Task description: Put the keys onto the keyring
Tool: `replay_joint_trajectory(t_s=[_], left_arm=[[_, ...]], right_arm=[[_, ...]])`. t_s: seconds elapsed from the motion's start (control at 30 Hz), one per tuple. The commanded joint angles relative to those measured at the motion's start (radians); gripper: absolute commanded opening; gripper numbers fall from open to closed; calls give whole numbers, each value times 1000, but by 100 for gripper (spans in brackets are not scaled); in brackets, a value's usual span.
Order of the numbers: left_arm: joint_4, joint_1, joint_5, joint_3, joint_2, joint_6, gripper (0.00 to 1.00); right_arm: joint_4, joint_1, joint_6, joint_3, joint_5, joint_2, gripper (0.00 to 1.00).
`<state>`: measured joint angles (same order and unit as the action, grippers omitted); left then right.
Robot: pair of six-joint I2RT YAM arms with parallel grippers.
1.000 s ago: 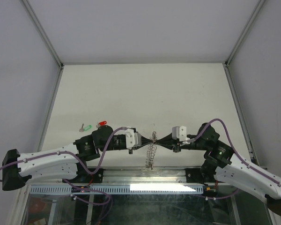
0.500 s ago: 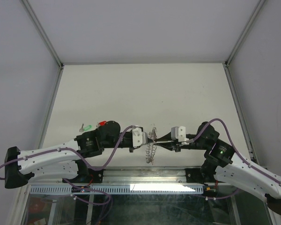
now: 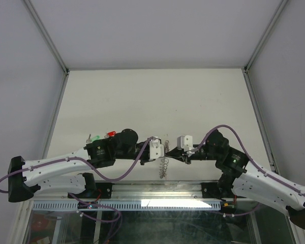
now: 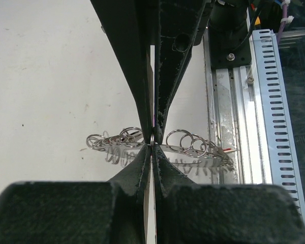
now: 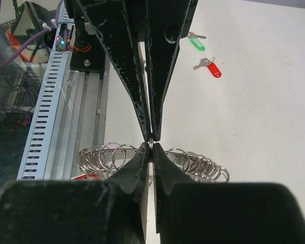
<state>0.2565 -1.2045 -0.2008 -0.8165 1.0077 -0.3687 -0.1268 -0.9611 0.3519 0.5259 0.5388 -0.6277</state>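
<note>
The step in hand looks like steadying the keyring [image 4: 193, 146] between the two arms before any key is fetched. To do it well, one arm should keep a firm pinch on the flat rim, not on the loose silvery loops that fringe it, since those would swivel and let the ring sag. The other arm then has to let go cleanly and travel for a key without dragging the ring along. The ring hangs edge-on well above the table [image 5: 254, 117], near its front edge, right where the two sets of tips meet. The keys [image 5: 212, 68] lie flat on the table well apart from it, out on the left arm's side, the red-headed one just beside the green key [image 5: 197, 43] (a red sliver also shows at one end of the ring, too small to identify). The left gripper [image 4: 151, 147] has its fingers [image 4: 134, 173] pressed fully together, with a small loop of the ring caught at the very tips, so I judge that it carries the ring. The right gripper [image 5: 151, 146] has its fingers [image 5: 134, 175] nearly together, a hairline slit between them. Their tips reach the ring's edge, but I cannot tell whether they pinch it or only touch it.
</note>
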Motion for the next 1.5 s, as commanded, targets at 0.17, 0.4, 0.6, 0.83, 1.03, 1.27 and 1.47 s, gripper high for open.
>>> replay_joint_trajectory(t_s=[0.17,0.4,0.6,0.83,1.03,1.27,1.47], left_arm=[[-43,-7,-8,-62,-27,-22,0],[-91,-7,-18,-21,-84,-3,17],[-186,-6,-33,46,-157,47,35],[-247,-6,-42,70,-149,74,31],[-275,-7,-57,70,-123,77,31],[-279,-7,-52,73,-116,76,26],[-275,-6,-51,78,-117,77,15]], right_arm=[[1,-7,25,45,-29,7,0],[104,-7,-33,3,-53,72,0],[216,-7,-100,-38,-45,134,0],[372,-7,-182,-88,-11,168,0],[450,-7,-217,-109,10,161,0],[449,-7,-209,-106,28,154,0],[437,-7,-198,-94,33,146,0]])
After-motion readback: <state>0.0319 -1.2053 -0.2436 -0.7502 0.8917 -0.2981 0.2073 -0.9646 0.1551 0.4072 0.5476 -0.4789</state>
